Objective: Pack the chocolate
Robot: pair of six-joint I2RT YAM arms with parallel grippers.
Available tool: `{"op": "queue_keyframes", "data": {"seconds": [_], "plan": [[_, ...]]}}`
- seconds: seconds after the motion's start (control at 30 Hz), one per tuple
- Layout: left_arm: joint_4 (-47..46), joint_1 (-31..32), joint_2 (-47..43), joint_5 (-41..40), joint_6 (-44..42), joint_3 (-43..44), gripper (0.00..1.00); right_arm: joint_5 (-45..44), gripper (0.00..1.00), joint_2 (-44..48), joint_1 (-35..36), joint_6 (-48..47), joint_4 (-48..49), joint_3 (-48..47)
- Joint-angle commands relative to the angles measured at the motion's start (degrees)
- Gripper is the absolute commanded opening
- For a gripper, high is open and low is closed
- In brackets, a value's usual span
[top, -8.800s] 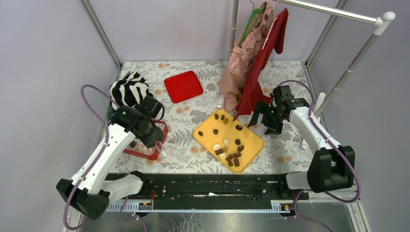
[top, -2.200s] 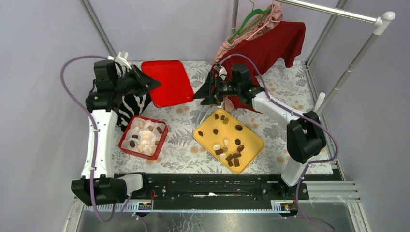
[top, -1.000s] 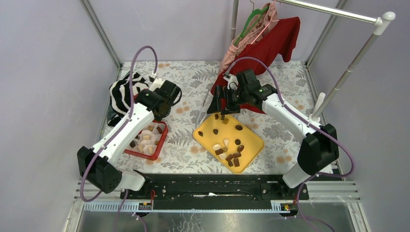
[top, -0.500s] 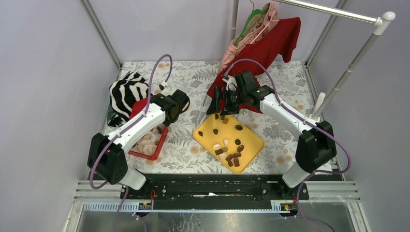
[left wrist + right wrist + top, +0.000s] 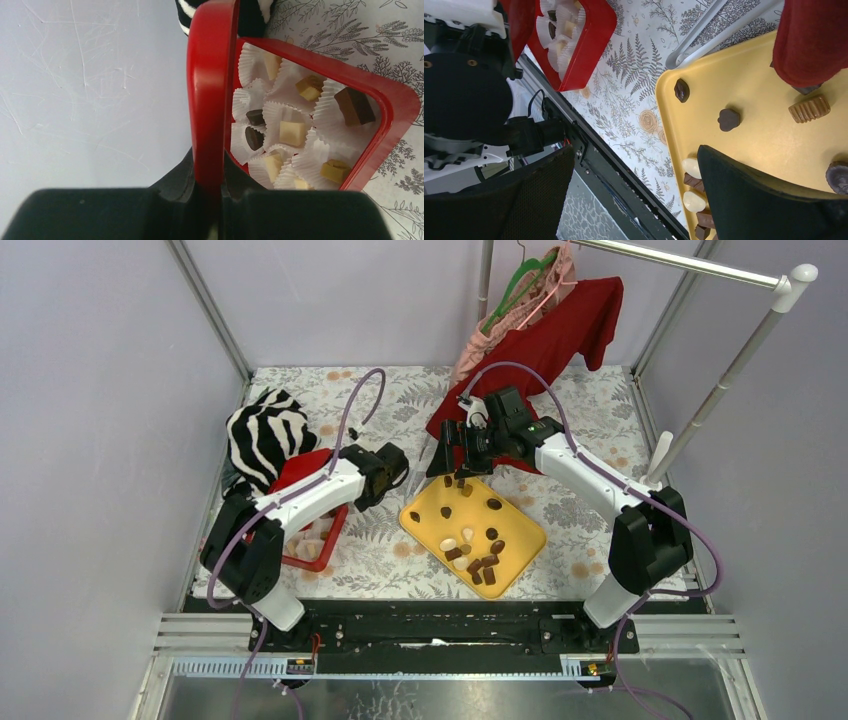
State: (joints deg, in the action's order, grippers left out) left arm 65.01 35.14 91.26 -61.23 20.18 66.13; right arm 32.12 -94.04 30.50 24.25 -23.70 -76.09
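Chocolate pieces (image 5: 480,562) lie loose on the yellow tray (image 5: 520,525); they also show in the right wrist view (image 5: 729,119). More chocolate (image 5: 292,132) sits in white paper cups in the red box (image 5: 395,105), which lies at the left (image 5: 322,552). My left gripper (image 5: 365,485) is shut on the edge of the red lid (image 5: 210,90) and holds it tilted over the box (image 5: 210,195). My right gripper (image 5: 450,455) is open and empty above the tray's far corner (image 5: 639,200).
Metal tongs (image 5: 424,465) lie on the floral cloth left of the tray's far corner. A red garment (image 5: 540,350) hangs from the rack, its hem behind my right gripper. A zebra-striped cloth (image 5: 262,435) lies behind the box.
My left arm picked up the red lid at the back and carried it to the box, then swung its wrist rightward. My right gripper moved to the tray's far corner and stays there.
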Motion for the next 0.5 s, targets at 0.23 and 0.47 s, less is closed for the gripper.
{"op": "queue_keyframes", "data": {"seconds": [0.23, 0.47], "plan": [[4.4, 2.1, 10.3, -9.0, 12.0, 3.1, 0.00, -0.2, 1.00, 1.2, 0.3, -1.7, 0.9, 0.3], [9.7, 2.8, 14.9, -10.4, 19.7, 5.0, 0.00, -1.1, 1.00, 1.9, 0.3, -2.1, -0.1, 0.9]]}}
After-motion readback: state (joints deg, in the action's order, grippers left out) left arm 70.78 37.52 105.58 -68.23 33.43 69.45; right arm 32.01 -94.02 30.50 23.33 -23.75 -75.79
